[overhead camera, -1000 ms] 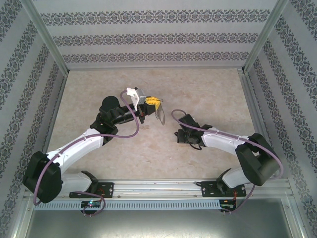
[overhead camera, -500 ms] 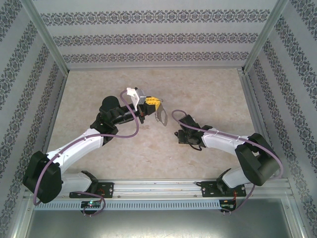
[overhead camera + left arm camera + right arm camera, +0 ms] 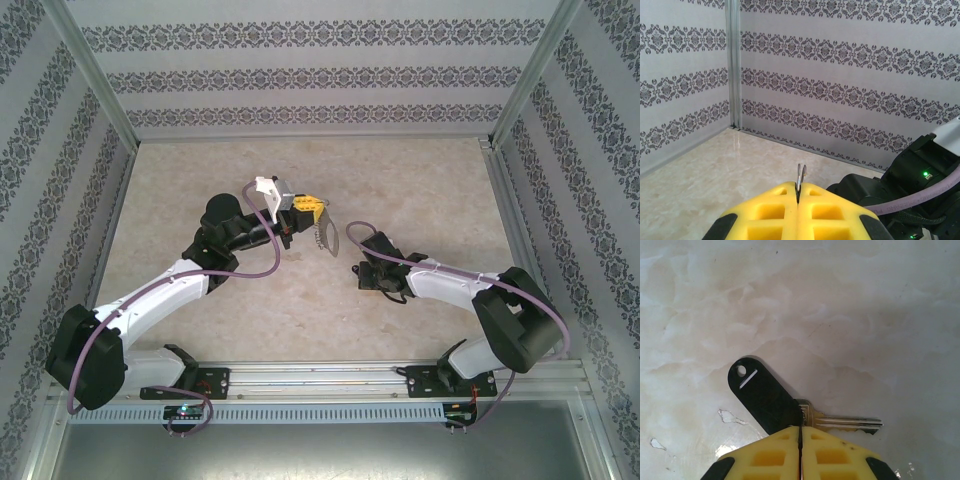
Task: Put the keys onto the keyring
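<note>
Left fingers, top view: the yellow left fingers (image 3: pixel 310 205) are held above the tabletop (image 3: pixel 430 180) and clenched on the keyring (image 3: pixel 320 232), whose beaded silvery loop hangs from their tips
Right fingers, top view: the right fingers (image 3: pixel 362 272) sit low at the tabletop, to the right of the keyring and nearer the bases, apart from it
Left fingers, left wrist view: the left fingers (image 3: pixel 798 200) are pressed together, and a thin bend of the keyring (image 3: pixel 800 172) sticks up out of the seam between them
Surroundings, left wrist view: patterned wall (image 3: pixel 840 60) behind, pale tabletop (image 3: pixel 700 180) below, and a dark arm part (image 3: pixel 920 170) with a green light and a purple cable (image 3: pixel 920 197) at the right
Right fingers, right wrist view: the right fingers (image 3: pixel 800 440) are nearly shut with a narrow dark gap at the seam, their tips at the key (image 3: pixel 771 399)
Key, right wrist view: it lies flat on the marbled tabletop (image 3: pixel 840 315). Its black head, with a small hole and a slot, points up-left, and the silver blade points right. The metal where they meet runs under the fingertips, and I cannot tell whether it is pinched
</note>
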{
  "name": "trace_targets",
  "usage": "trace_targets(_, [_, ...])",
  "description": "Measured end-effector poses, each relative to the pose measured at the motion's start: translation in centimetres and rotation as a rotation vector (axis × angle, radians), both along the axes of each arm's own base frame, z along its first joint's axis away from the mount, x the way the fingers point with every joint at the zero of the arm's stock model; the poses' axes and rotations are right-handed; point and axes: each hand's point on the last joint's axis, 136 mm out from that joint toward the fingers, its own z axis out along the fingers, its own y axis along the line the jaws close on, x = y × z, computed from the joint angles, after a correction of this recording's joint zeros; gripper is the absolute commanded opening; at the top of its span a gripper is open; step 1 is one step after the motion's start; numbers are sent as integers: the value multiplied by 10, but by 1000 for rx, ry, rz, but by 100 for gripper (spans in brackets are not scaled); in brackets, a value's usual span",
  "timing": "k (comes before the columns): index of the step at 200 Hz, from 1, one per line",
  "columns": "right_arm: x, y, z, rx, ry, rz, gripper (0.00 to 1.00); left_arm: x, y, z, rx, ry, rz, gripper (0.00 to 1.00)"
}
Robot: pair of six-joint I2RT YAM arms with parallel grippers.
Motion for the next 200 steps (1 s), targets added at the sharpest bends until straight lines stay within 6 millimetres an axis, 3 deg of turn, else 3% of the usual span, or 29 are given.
trace_targets(30, [0, 0, -1, 4, -1, -3, 18, 0, 0, 2, -4, -6, 0, 0])
trace_targets(48, [0, 0, -2, 2, 1, -3, 19, 0, 0, 2, -6, -8, 0, 0])
trace_targets(61, [0, 1, -2, 3, 1, -2, 16, 0, 0, 3, -7, -9, 0, 0])
trace_targets(92, [1, 2, -3, 8, 0, -2, 0, 0, 0, 3, -6, -10, 0, 0])
trace_targets(140, [3, 2, 5, 26, -19, -7, 0, 0, 0, 3, -6, -10, 0, 0])
trace_targets(164, [8, -6, 36, 78, -99, -29, 0, -1, 0, 3, -6, -10, -3, 0])
trace_targets(200, [17, -23, 136, 236, -409, -37, 0, -4, -2, 1, -3, -8, -31, 0])
